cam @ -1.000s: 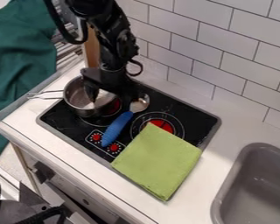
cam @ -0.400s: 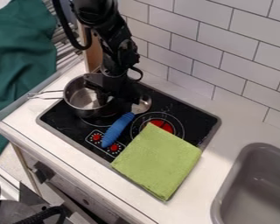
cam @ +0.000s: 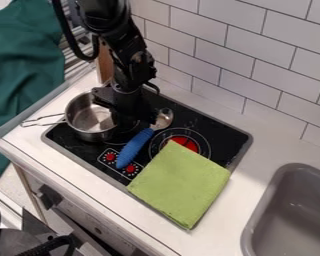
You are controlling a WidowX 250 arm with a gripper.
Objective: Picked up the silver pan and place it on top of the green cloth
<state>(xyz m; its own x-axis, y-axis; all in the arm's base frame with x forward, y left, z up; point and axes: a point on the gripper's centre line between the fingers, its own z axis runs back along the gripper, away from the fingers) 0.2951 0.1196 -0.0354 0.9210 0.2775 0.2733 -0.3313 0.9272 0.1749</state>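
Placing undone: round silver metal pan [cam: 89, 134] over black glass stovetop [cam: 69, 137], toward ten o'clock from the square green cloth [cam: 179, 185]. Whether the black hand [cam: 122, 109] is spread or pinching, I cannot tell.

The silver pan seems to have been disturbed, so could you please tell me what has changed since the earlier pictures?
The silver pan has shifted slightly toward the picture's lower left. The hand, which dipped into the pan in the first picture, is now by its right side; whether it grips the pan cannot be told. The blue-handled spoon and green cloth stayed put.
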